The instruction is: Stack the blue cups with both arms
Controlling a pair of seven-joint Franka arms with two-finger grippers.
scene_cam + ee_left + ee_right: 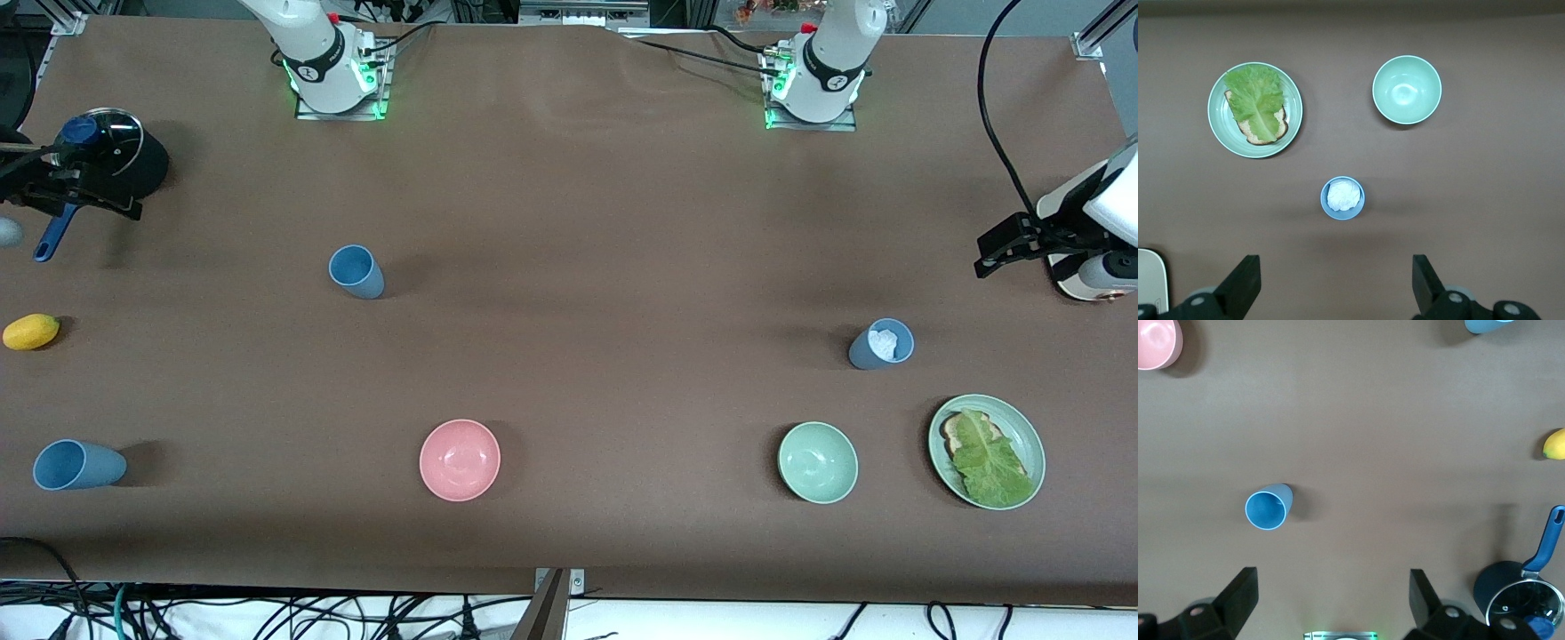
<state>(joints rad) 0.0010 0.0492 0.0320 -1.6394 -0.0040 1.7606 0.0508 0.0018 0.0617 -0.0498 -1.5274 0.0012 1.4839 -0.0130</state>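
**Both claws released, three blue cups apart on the desk**

Clock hours read the desk as a dial seen from the front camera, with 12 at the arms' bases.

The left claw (pixel 1335 288) hung released, its jaws spread wide with nothing between them, up in the air over the desk's 3 o'clock edge (pixel 1009 244). The right claw (pixel 1331 603) was likewise released and empty, and hung at the 10 o'clock edge (pixel 80 191) over a black pot (pixel 133 164) with a glass lid and a blue handle (pixel 1546 540).

No cup was stacked. One blue cup (pixel 880 344) stood upright toward 3 o'clock, with something white and crumpled inside it (pixel 1343 195). A second blue cup (pixel 356 271), empty, stood halfway out toward 9 o'clock (pixel 1266 509). The third blue cup (pixel 78 464) sat near the 8 o'clock edge, upright.

A pink bowl (pixel 460 460) rested at 7 o'clock, and a pale green bowl (pixel 818 462) at 4 o'clock. At that bowl's own 3 o'clock lay a green plate (pixel 1034 444) carrying bread under a lettuce leaf (pixel 1257 99). A lemon (pixel 31 332) lay at the 9 o'clock edge.
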